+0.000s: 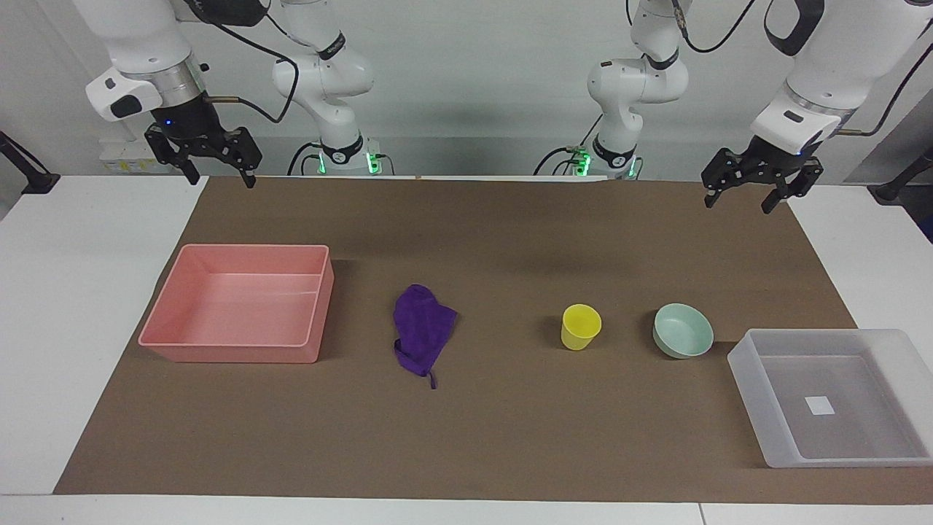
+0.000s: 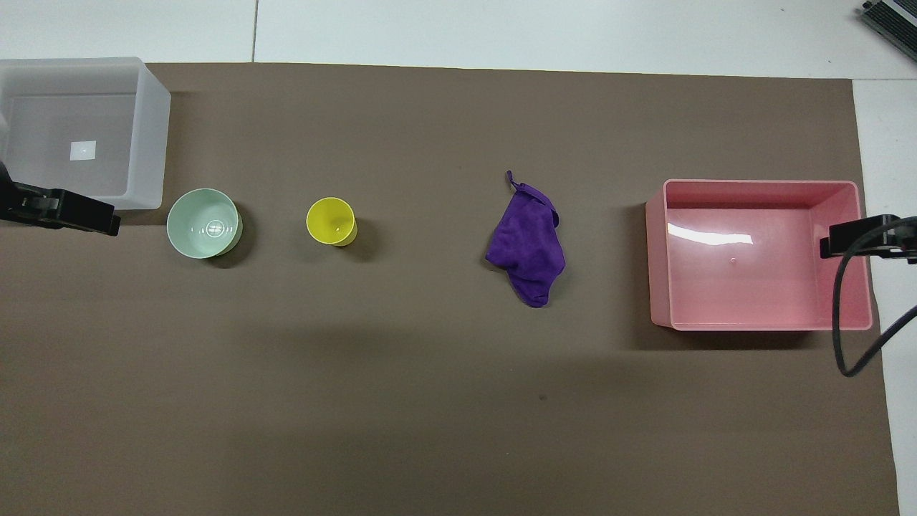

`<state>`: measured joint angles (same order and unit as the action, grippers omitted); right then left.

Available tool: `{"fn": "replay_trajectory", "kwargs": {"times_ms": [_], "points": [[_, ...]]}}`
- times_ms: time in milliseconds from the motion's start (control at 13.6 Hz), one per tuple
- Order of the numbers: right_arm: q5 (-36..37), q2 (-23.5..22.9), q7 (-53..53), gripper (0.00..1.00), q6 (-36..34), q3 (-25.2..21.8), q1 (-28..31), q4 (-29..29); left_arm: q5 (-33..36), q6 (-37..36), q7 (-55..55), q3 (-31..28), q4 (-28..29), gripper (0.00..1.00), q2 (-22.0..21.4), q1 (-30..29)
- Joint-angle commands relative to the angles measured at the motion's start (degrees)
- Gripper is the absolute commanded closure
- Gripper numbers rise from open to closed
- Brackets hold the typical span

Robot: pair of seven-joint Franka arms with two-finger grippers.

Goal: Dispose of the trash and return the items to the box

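Purple rag (image 1: 423,329) lies crumpled flat on the brown mat (image 1: 466,437), mid-surface, untouched; it sits well apart from both sets of jaws, closer to the right arm's end, with the pink tray (image 1: 175,343) just past it toward that end. Likely the tray is the trash spot, so the rag looks laid out for the right arm. Yellow cup (image 1: 581,326) stands upright, mouth up; mint bowl (image 1: 683,330) rests beside it, not touching. Both lie toward the left arm's end, the bowl next to the translucent box (image 1: 751,379), which holds nothing but a white label (image 1: 820,405) on its floor. That grouping seems meant for short carries by the left arm. Right gripper (image 1: 216,175) hangs raised over the mat's short edge, at the right arm's end; jaws spread wide, gripping nothing, touching nothing. Left gripper (image 1: 740,198) hangs raised over the matching mat edge at the left arm's end, pointing straight down; jaws likewise spread apart with nothing between them. Both arms appear to wait; no step of the task is done yet.
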<state>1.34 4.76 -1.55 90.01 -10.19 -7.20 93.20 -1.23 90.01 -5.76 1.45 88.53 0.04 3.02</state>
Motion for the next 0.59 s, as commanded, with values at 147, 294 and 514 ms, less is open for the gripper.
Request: {"fn": "replay_trajectory", "kwargs": {"times_ms": [147, 294, 514], "points": [[-0.2, 1.0, -1.2, 0.0, -0.7, 0.3, 0.4, 0.9, 0.4, 1.4, 0.8, -0.2, 1.7, 0.0, -1.3, 0.1], [-0.2, 1.0, -1.3, 0.0, -0.7, 0.3, 0.5, 0.9, 0.4, 1.1, 0.8, -0.2, 1.7, 0.0, -1.4, 0.0], [-0.2, 1.3, -0.8, 0.0, -1.1, 0.3, 0.6, 0.8, 0.4, 0.8, 0.9, -0.2, 1.7, 0.0, -1.4, 0.0]]}}
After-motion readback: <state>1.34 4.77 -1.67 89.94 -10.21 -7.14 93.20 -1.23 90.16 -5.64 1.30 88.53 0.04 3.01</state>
